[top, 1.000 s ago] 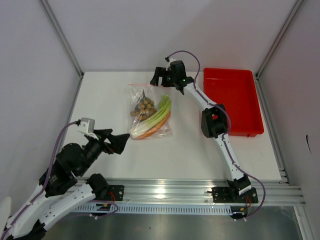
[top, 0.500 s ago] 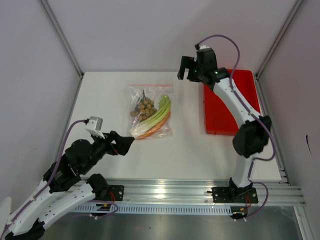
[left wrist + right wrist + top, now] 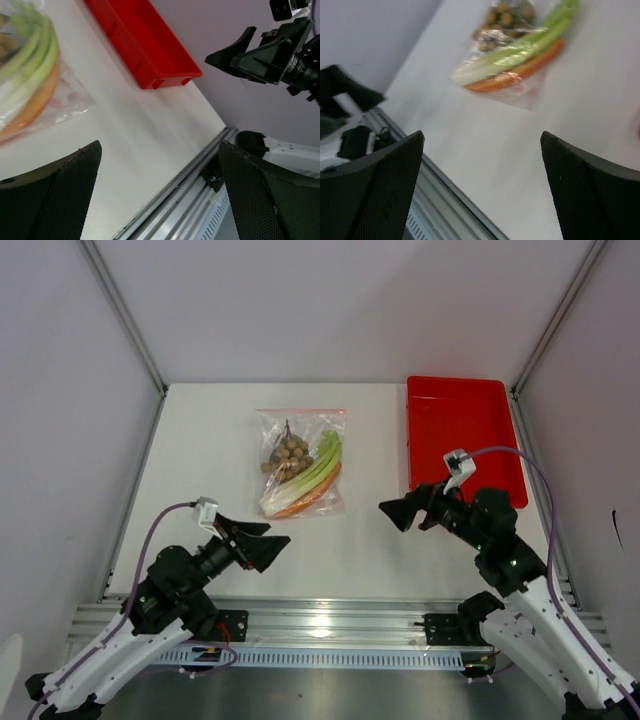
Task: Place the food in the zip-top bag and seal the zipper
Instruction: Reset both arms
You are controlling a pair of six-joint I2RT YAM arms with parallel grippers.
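Note:
The clear zip-top bag [image 3: 300, 462] lies flat mid-table with its pink-red zipper strip [image 3: 300, 411] along the far edge. Inside it lie the grapes [image 3: 287, 453], the green-white stalk [image 3: 308, 473] and the carrot. The bag also shows in the right wrist view [image 3: 520, 55] and at the left edge of the left wrist view [image 3: 30, 95]. My left gripper [image 3: 272, 545] is open and empty, near-left of the bag. My right gripper [image 3: 392, 512] is open and empty, right of the bag. I cannot make out the white slider tab.
A red tray [image 3: 465, 440] sits at the far right of the table; it also shows in the left wrist view [image 3: 145, 47]. An aluminium rail [image 3: 330, 615] runs along the near table edge. Walls close in on both sides.
My right arm has swung from the bag's far edge back down to the near right, gripper now pointing left. My left gripper has drawn back from the bag's near corner toward the rail.

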